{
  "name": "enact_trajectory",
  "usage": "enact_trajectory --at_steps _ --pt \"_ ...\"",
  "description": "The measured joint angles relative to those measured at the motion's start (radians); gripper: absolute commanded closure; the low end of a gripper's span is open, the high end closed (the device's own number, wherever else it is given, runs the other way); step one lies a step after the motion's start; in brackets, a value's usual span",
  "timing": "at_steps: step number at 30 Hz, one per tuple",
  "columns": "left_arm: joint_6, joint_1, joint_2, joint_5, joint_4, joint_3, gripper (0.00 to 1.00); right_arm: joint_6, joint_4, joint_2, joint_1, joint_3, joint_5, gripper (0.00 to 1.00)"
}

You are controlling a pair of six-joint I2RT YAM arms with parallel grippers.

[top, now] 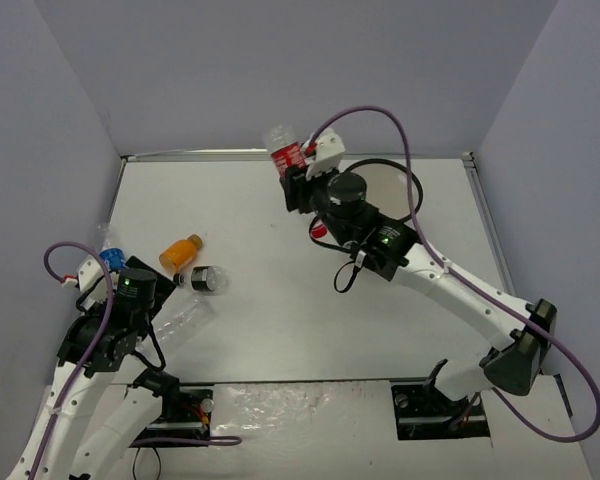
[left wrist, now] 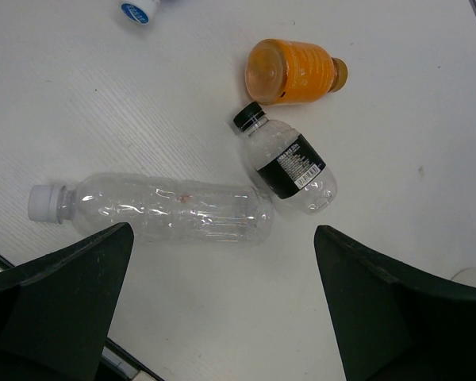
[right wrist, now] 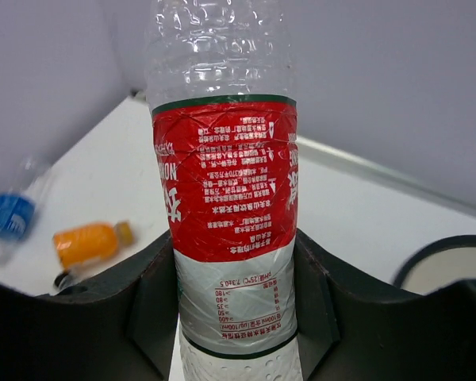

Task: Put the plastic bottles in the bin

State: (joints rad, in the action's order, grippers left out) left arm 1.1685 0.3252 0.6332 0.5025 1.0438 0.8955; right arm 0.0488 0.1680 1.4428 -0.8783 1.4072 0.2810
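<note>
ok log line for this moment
right gripper: shut on red-labelled bottle, near bin | left gripper: open over plain bottle

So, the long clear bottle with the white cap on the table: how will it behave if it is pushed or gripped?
The clear bottle looks empty, so it is probably light. It lies on its side on the table, so a sideways push would likely roll it. Its thin walls look creased, so it may dent when squeezed.
</note>
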Motion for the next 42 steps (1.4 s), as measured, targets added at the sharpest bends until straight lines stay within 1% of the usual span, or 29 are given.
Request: enact_trajectory --at_steps 2,4,8,10,13,17,19,20,22,26,29,32,39,42 --pt "0.017 0.0 -0.008 -0.003 0.001 -0.007 0.03 -0.051 0.066 -0.057 0.042 -0.01 0.047 0.62" --pt "0.034 0.0 -0.006 -0.013 0.0 -0.021 0.03 -0.09 0.142 -0.095 0.111 -0.025 0.08 0.59" --pt "0.065 0.0 0.011 -0.039 0.002 -0.055 0.03 -0.131 0.317 -0.115 0.298 -0.087 0.111 0.56" --pt "0.075 0.0 0.021 -0.053 0.001 -0.063 0.03 -0.135 0.372 -0.108 0.364 -0.132 0.113 0.54" --pt "0.103 0.0 0.034 -0.069 0.0 -0.073 0.03 -0.139 0.432 -0.089 0.423 -0.194 0.102 0.52" --pt "0.174 0.0 0.033 -0.084 0.007 -0.112 0.03 -0.158 0.515 -0.068 0.449 -0.292 0.093 0.49" --pt "0.215 0.0 0.024 -0.088 0.016 -0.135 0.03 -0.162 0.555 -0.061 0.459 -0.341 0.096 0.41" --pt "0.238 0.0 0.017 -0.088 0.023 -0.147 0.03 -0.162 0.58 -0.059 0.465 -0.365 0.099 0.3" --pt "0.287 0.0 -0.005 -0.089 0.045 -0.17 0.03 -0.159 0.632 -0.058 0.476 -0.422 0.11 0.19" --pt "0.369 0.0 -0.06 -0.086 0.088 -0.197 0.03 -0.14 0.686 -0.057 0.5 -0.5 0.137 0.02" --pt "0.408 0.0 -0.089 -0.085 0.105 -0.207 0.03 -0.12 0.685 -0.063 0.508 -0.509 0.146 0.0" --pt "0.443 0.0 -0.092 -0.081 0.119 -0.209 0.03 -0.088 0.659 -0.119 0.508 -0.52 0.124 0.0" --pt "0.497 0.0 -0.078 -0.094 0.106 -0.255 0.03 -0.053 0.586 -0.409 0.507 -0.541 0.0 0.0" --pt "0.55 0.0 -0.044 -0.094 0.083 -0.281 0.03 -0.043 0.525 -0.55 0.505 -0.561 -0.044 0.0"
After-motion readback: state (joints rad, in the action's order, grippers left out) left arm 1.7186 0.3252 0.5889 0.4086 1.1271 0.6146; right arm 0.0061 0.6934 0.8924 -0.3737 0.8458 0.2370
